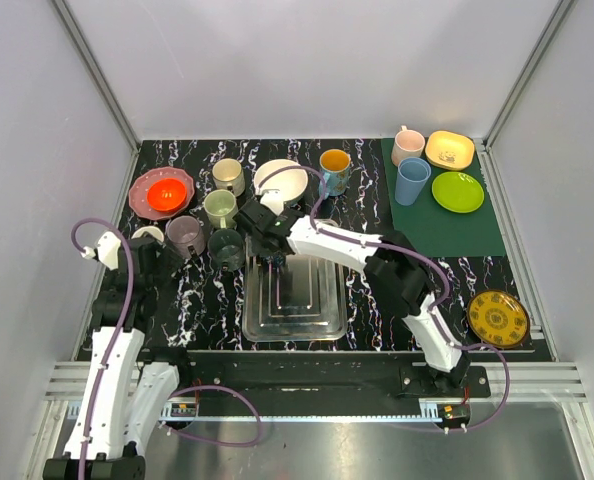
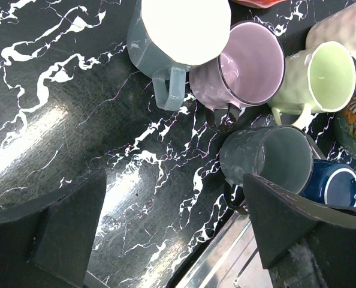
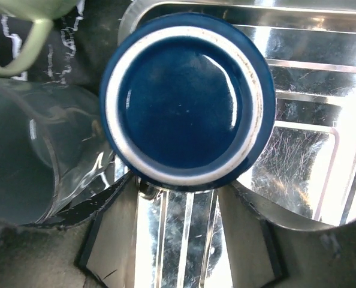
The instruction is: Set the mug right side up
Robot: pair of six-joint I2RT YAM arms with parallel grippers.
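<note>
On the bench point(image 1: 367, 210), the mug point(image 3: 187, 102) stands base-up in the far left corner of the tray point(image 3: 310, 138), with a grey mug point(image 3: 22, 162) just beside it. A good grasp would clamp squarely across the mug's sides. It should then lift clear of the tray rim and the grey mug before rolling the wrist over, so nothing gets knocked. The right arm point(image 1: 347, 248) reaches low across the tray. The right hand point(image 3: 184, 198) is at the mug's edge, but I cannot tell whether it grips yet. The left hand point(image 2: 178, 204) hangs released over bare bench.
</note>
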